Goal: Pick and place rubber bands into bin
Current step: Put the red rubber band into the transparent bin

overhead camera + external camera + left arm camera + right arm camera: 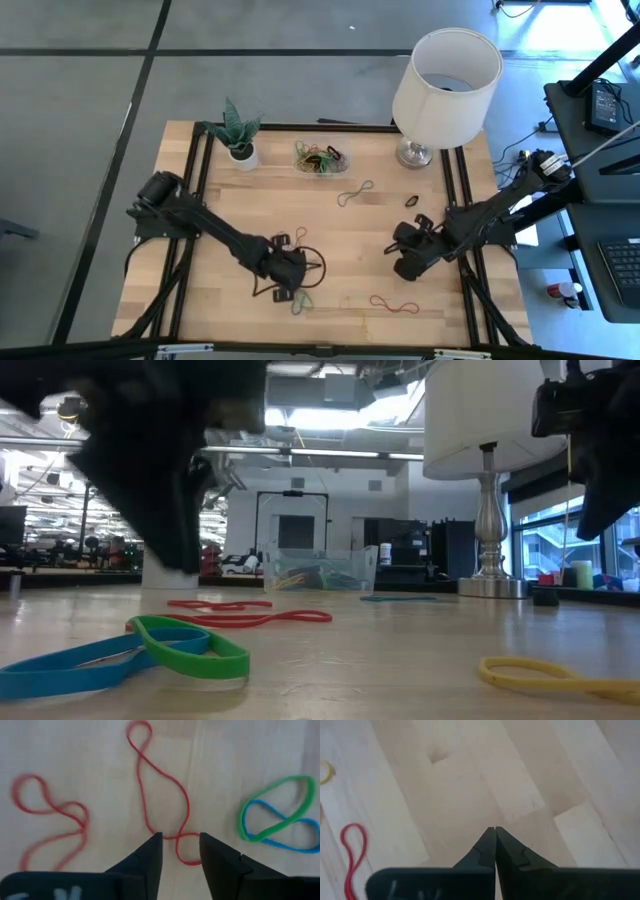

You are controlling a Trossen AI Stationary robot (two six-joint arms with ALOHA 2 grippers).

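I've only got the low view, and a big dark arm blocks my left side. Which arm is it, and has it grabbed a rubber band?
Observer: It's the left arm. The left gripper is open, with its fingers on either side of a red rubber band lying on the table. It has not closed on it.
Operator: And the right gripper? I see only a dark shape at the top right.
Observer: The right gripper is shut and holds nothing. It is over bare wood.

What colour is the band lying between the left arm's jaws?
Red band, clearest in the left wrist view.
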